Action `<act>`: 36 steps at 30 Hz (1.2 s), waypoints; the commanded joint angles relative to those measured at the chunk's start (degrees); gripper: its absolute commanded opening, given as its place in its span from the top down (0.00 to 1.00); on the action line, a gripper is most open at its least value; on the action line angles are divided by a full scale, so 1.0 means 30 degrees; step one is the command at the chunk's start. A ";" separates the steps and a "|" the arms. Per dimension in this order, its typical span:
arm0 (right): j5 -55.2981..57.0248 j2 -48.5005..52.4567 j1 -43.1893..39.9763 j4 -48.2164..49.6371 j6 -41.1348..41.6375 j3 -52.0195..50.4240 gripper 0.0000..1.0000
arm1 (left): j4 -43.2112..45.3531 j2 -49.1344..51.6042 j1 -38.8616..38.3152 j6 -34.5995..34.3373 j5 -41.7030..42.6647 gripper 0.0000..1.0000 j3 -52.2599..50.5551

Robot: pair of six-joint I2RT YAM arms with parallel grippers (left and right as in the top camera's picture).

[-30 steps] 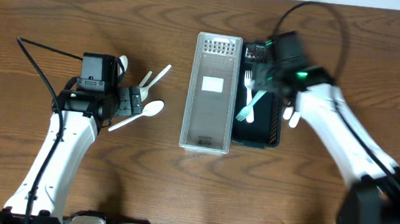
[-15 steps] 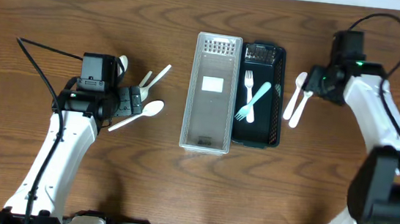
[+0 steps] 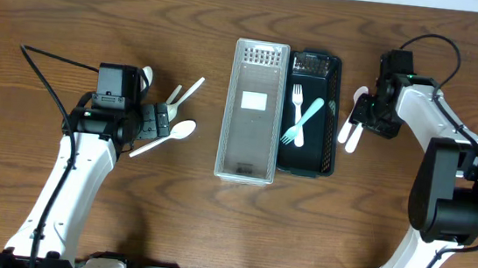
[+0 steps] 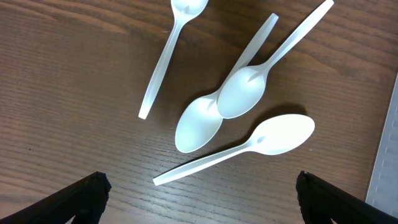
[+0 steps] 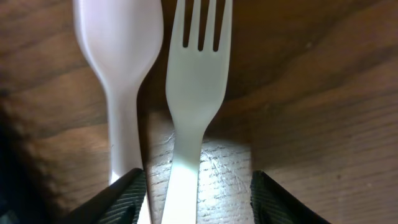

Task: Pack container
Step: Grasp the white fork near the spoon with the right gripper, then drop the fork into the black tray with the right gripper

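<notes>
Packing cutlery, we find the black tray (image 3: 309, 158), centre-right, holding two forks (image 3: 303, 121). Our left gripper (image 3: 161, 119) hangs spread above spoons (image 4: 249, 93) at left. Our right gripper (image 3: 366, 120), fingers spread, straddles a white fork (image 5: 196, 93) just right of the tray; closing on it comes next, we judge.

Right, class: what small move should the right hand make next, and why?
Probably close on the fork: it lies on the table between the right hand's open fingers, a spoon just beside it, and the black tray already holds forks.
</notes>
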 commanded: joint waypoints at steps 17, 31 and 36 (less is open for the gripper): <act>0.2025 -0.2047 0.0066 -0.1909 -0.0481 0.1501 0.99 | -0.0007 0.0087 0.0095 0.0102 0.0058 0.02 0.0321; -0.0066 -0.5814 0.5872 -0.0306 0.0233 0.2805 0.99 | -0.0007 0.0087 0.0095 0.0102 0.0058 0.02 0.0321; -0.0299 -0.2470 0.6849 -0.0189 0.0532 0.2586 0.99 | -0.0007 0.0087 0.0095 0.0102 0.0058 0.02 0.0321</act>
